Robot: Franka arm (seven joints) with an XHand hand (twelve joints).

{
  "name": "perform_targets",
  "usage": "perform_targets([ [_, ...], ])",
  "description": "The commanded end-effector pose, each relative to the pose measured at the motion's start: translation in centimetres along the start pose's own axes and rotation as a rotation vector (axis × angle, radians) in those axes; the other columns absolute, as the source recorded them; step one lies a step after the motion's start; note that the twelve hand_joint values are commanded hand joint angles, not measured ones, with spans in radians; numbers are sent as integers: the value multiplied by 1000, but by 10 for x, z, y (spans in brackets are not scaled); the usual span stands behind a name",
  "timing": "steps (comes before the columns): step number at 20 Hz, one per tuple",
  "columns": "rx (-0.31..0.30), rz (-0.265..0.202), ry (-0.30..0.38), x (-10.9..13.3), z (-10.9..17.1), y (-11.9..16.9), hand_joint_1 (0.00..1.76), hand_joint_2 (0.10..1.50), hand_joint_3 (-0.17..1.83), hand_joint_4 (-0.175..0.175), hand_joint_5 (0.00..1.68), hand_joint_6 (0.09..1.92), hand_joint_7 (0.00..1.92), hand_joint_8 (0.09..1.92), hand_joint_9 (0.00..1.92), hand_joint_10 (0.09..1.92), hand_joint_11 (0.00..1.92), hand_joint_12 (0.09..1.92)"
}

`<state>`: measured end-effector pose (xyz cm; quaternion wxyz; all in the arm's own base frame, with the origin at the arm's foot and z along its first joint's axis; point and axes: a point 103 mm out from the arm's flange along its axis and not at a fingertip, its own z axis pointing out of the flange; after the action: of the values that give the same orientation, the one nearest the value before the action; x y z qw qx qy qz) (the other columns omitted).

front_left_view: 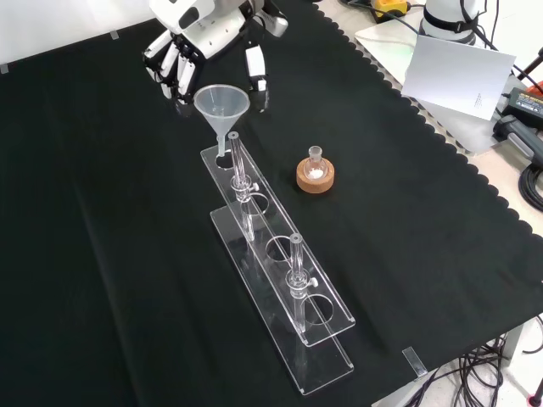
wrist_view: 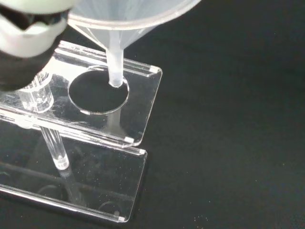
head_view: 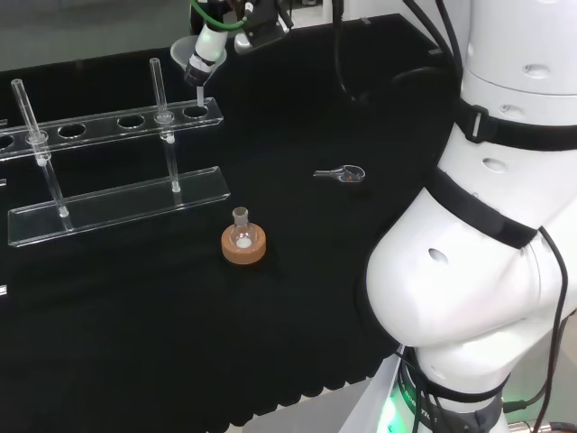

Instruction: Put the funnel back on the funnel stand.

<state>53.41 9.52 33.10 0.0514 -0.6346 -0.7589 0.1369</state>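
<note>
We're gripping the light, slippery clear plastic funnel by its rim, hand curled, stem entering the clear acrylic funnel stand's end hole.

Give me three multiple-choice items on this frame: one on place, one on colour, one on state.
1. Where is the funnel's stem?
A. over the end hole of the funnel stand
B. inside the flask
C. flat on the cloth

2. What colour is the ring under the flask?
A. red
B. cork brown
C. white

3. The hand is:
A. open, clear of everything
B. curled on nothing
C. holding the funnel

Answers:
1 A, the wrist view shows the stem tip at that hole's rim.
2 B, plain in the front view.
3 C, fingers sit against the cone, which hangs above the stand.
</note>
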Motion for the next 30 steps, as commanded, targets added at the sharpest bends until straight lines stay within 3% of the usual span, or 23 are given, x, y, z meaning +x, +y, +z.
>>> perform_targets([
  [1, 25, -8, -6, 2, 12, 0, 854, 515, 507, 42, 766, 309, 1090, 279, 568, 622, 0, 1392],
  [16, 102, -42, -78, 10, 35, 25, 848, 514, 534, 40, 748, 348, 1089, 274, 574, 614, 0, 1356],
  [24, 149, -63, -111, 14, 45, 27, 804, 536, 528, 27, 606, 283, 944, 261, 459, 641, 0, 993],
  [30, 155, -61, -115, 13, 45, 24, 745, 563, 491, 12, 529, 87, 725, 263, 342, 696, 0, 652],
])
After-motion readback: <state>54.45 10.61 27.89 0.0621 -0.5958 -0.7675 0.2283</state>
